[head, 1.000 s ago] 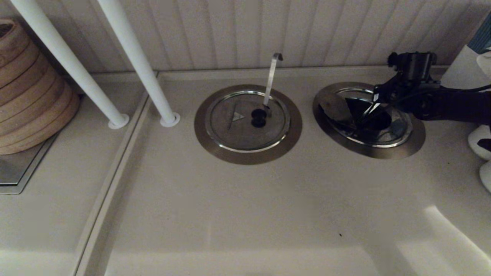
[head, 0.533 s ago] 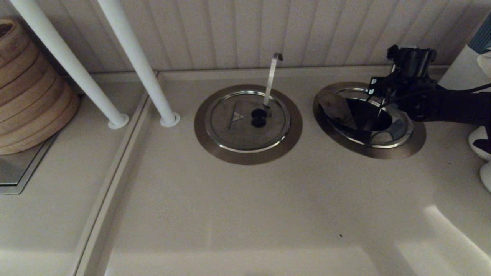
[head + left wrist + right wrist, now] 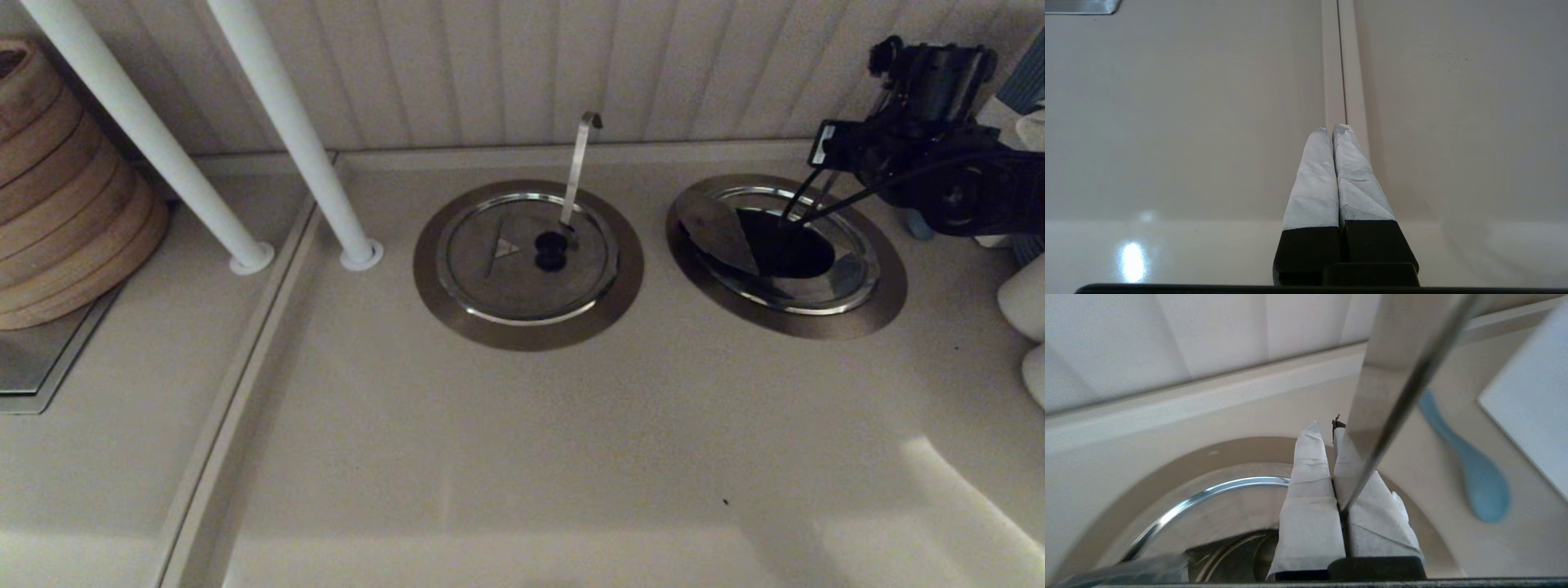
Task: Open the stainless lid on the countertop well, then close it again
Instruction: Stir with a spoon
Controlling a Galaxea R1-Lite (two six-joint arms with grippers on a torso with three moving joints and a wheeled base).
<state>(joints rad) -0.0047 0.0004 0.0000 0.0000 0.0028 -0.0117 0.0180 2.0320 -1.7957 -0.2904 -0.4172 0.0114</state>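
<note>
The countertop well (image 3: 886,300) is the right-hand steel ring, and its dark inside (image 3: 790,251) is exposed. Part of the stainless lid (image 3: 717,230) still lies over the well's left side. A steel piece stands up steeply at the well. In the right wrist view this piece (image 3: 1382,371) runs as a thin mirror plate out from between the fingers. My right gripper (image 3: 824,157) (image 3: 1325,428) hangs above the well's far right rim, shut on that piece. I cannot make out whether it is the ladle handle. My left gripper (image 3: 1333,128) is shut on nothing over bare counter, outside the head view.
The twin ring (image 3: 457,314) in the middle has its lid down, with an upright hook-tipped handle (image 3: 578,163). Two white posts (image 3: 286,122) and stacked bamboo steamers (image 3: 57,196) stand at the left. White cups (image 3: 1024,302) sit at the right, with a blue spoon (image 3: 1474,473) behind the well.
My right gripper has risen and drawn back to the right, shutting on the raised steel piece. More of the dark well shows now. The left arm has not moved.
</note>
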